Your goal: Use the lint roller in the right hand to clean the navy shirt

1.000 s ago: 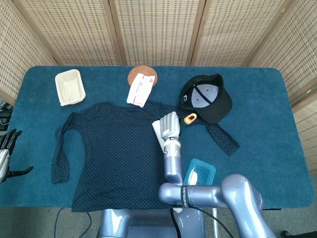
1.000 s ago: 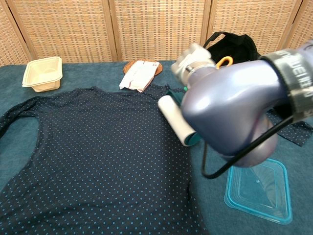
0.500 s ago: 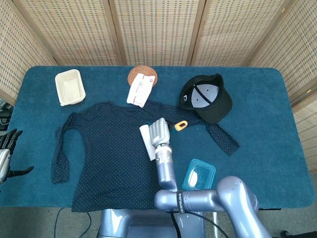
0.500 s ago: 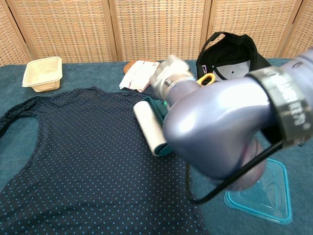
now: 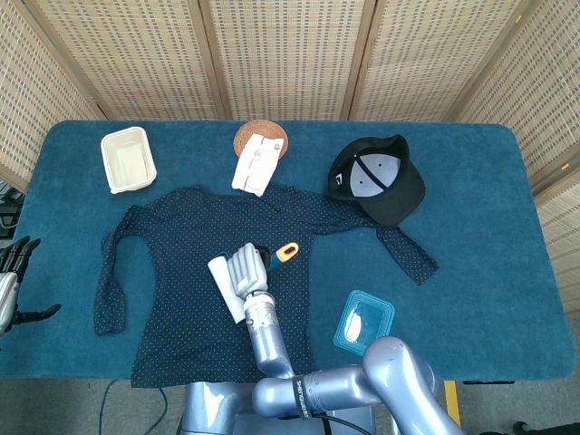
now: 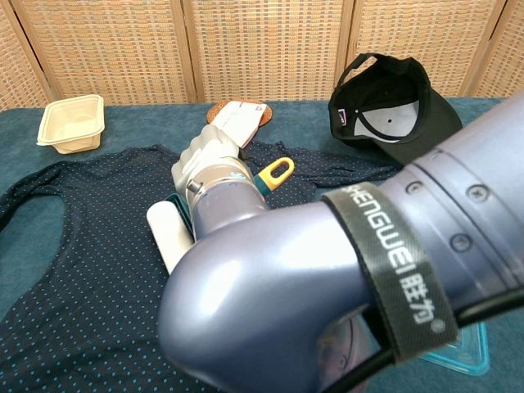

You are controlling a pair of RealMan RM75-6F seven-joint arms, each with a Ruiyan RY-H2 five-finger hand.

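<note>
My right hand (image 5: 246,269) is wrapped around the lint roller (image 5: 227,288), fingers curled closed over its handle, in the middle of the navy shirt (image 5: 181,272). The shirt is my landmark: it lies flat and spread on the blue table (image 5: 471,181), neck toward the far screen, sleeves out to either side.

The roller's white drum rests on the shirt's chest, just left of my hand. Its long axis runs diagonally, from the far left toward the near right. The handle crosses under my fingers and points away to the far right, ending in an orange loop (image 5: 286,251) that sticks out past my hand, over the fabric.

From the chest camera, my right forearm fills most of the foreground and hides the shirt's near right part. The hand (image 6: 210,160) shows from behind, with the white drum (image 6: 170,237) just to its left and the orange loop (image 6: 277,173) to its right.

My left hand (image 5: 13,272) hangs off the shirt's left side, over the table edge, fingers spread, holding nothing.

Around the shirt:
- beyond the collar, a white packet (image 5: 255,163) lying on a round brown coaster (image 5: 260,138)
- beyond the left sleeve, a cream tray (image 5: 127,159)
- beyond the right sleeve, a black cap (image 5: 379,179), upside down
- near the right hem, a clear teal lid (image 5: 363,322)
</note>
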